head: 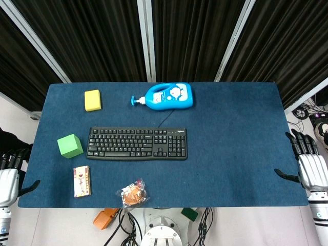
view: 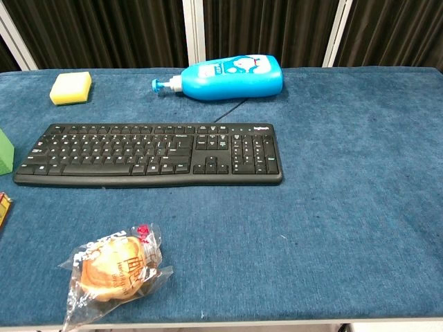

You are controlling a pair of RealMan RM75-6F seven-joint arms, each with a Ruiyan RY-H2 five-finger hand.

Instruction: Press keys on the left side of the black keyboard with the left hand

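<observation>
My left hand (head: 9, 177) sits at the lower left edge of the head view, off the table's left side, its dark fingers (head: 14, 156) pointing up the frame and lying loosely apart with nothing in them, the thumb jutting toward the table edge. My right hand (head: 311, 166) mirrors it at the lower right edge of the same view — fingers (head: 302, 142) fanned apart and empty, thumb stuck out over the cloth's rim. Neither hand shows in the chest view.

The black full-size keyboard (head: 137, 143) lies flat a little left of the centre of the blue cloth-covered table (head: 236, 148), well apart from both hands; its left half is the end nearer my left hand. In the chest view the keyboard (view: 149, 153) runs across the left and middle of the frame.

Just left of the keyboard stands a green cube (head: 69, 145), near it but not touching. Above that, in the upper left of the table, lies a yellow sponge block (head: 92, 100). A blue plastic pump bottle (head: 166, 96) lies on its side above the keyboard, nozzle pointing left, with a thin dark cable running from the keyboard toward it.

Lower left, below the green cube, a small flat printed card box (head: 82, 181) lies near the front edge. To its right, also at the front edge, is a round bun in a clear crinkled wrapper (head: 133, 193) — in the chest view it fills the lower left corner.
</observation>
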